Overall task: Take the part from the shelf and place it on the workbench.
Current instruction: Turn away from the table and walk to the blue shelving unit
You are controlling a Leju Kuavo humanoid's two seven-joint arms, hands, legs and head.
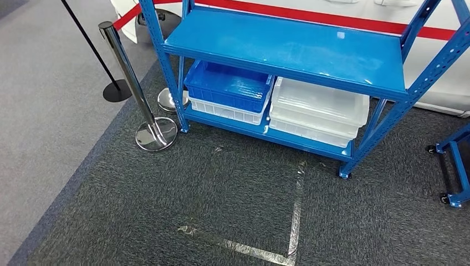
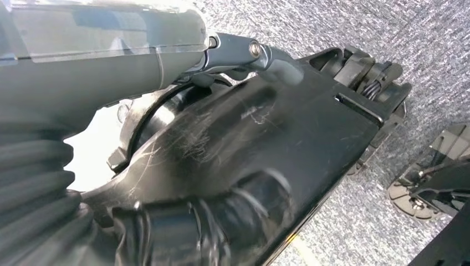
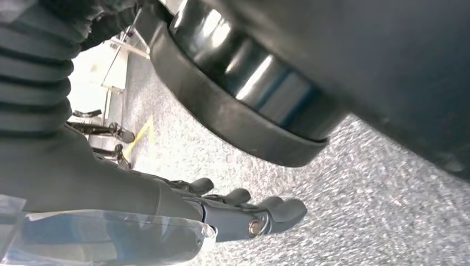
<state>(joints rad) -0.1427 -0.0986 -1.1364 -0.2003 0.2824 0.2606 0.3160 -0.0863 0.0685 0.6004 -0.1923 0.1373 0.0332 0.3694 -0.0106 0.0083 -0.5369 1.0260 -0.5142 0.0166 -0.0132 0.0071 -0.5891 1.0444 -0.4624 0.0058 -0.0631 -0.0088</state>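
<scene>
A blue metal shelf [image 1: 288,50] stands ahead of me on dark carpet, and its upper board is bare. On its lower board a blue bin [image 1: 227,86] sits on a white crate at the left. Stacked white bins [image 1: 318,105] sit at the right. What lies inside the bins is hidden from here. My left hand [image 2: 266,55] hangs beside my body, its grey thumb stretched out with nothing against it. My right hand [image 3: 244,210] hangs over the carpet, fingers stretched out and holding nothing.
A chrome barrier post [image 1: 130,77] with a round base stands just left of the shelf's front leg. A second black post [image 1: 91,39] is further left. A blue wheeled frame [image 1: 457,166] stands at the right edge. Tape lines [image 1: 294,221] mark the carpet before the shelf.
</scene>
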